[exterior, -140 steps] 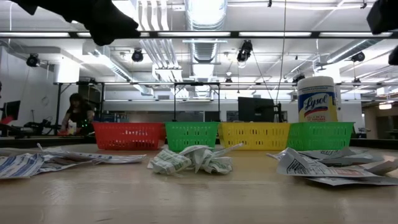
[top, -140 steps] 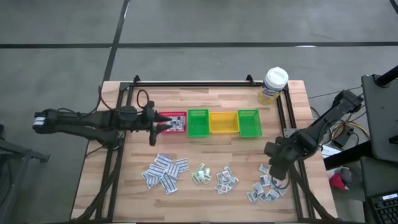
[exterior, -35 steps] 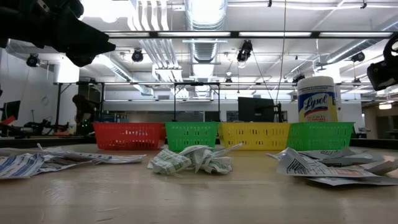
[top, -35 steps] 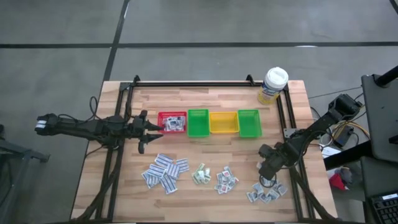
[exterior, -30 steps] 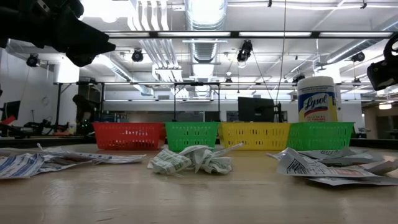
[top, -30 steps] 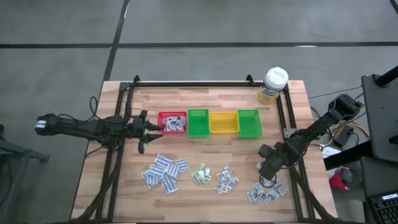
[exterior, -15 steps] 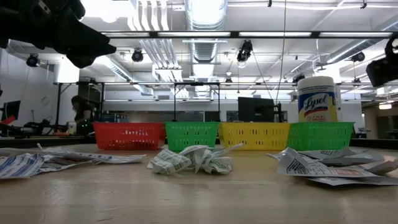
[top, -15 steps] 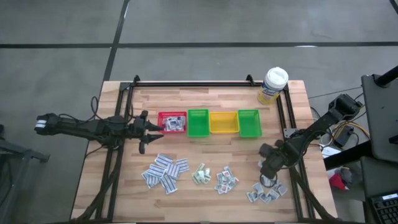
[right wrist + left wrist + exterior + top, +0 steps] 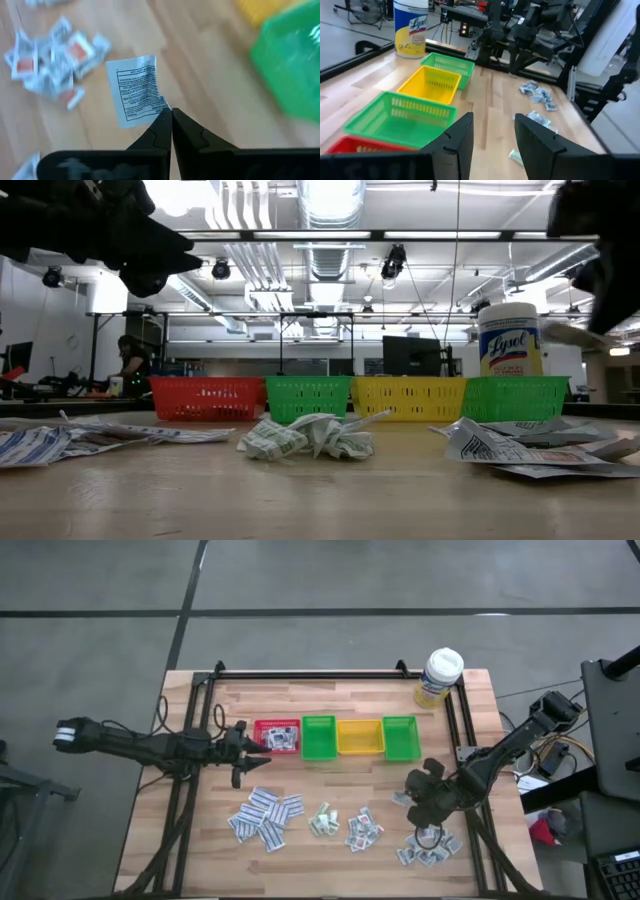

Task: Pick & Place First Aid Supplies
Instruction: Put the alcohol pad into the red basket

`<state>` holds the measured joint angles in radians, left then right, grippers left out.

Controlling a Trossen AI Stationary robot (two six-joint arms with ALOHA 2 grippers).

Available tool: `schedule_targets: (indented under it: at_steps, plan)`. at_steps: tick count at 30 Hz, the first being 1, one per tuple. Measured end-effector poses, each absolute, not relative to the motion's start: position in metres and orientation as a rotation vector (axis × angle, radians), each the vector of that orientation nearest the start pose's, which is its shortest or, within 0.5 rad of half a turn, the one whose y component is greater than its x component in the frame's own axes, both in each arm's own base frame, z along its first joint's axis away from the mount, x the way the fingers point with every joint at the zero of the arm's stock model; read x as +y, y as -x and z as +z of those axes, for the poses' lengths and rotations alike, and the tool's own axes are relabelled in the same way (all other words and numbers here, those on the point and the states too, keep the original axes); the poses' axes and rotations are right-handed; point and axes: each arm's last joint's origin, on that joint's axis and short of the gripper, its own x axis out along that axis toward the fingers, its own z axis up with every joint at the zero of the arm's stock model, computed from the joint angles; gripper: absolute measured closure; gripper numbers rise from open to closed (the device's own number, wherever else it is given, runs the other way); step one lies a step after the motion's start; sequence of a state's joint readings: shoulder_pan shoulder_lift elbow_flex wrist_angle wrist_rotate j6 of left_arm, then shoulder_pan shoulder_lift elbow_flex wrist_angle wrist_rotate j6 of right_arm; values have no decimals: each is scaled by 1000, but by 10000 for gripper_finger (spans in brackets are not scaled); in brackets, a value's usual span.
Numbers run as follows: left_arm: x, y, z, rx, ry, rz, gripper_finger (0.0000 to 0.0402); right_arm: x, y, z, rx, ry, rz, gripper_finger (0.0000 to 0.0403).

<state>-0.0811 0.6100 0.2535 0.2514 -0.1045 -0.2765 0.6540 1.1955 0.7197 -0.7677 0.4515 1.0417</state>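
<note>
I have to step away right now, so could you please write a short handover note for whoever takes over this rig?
Right pincer: shut on a white packet, lifted above the table near the right-hand green bin.
Left pincer: open, empty, beside the red bin.
Done: the red bin already holds some packets; the other bins look empty.
Left: four piles of packets on the table, the strip-shaped pile, two middle piles and the right-hand pile. The held packet still needs dropping into a bin.
</note>
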Motion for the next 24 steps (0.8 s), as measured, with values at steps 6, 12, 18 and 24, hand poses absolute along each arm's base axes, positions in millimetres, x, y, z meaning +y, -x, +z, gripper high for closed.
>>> schedule_targets:
  at_steps: [6, 12, 18, 24]
  plan:
    - [-11, -166, 214, 60, 296, 4, 264, 114, -181, 216, 780, -101, -482, 395]
    - [-13, -181, 211, 17, 321, -10, 264, 122, -204, 221, 614, 97, -625, 395]
    - [-14, -193, 207, -31, 318, -18, 264, 130, -242, 219, 572, 254, -728, 395]
    - [-15, -203, 203, -65, 292, -23, 264, 133, -285, 216, 576, 396, -809, 395]
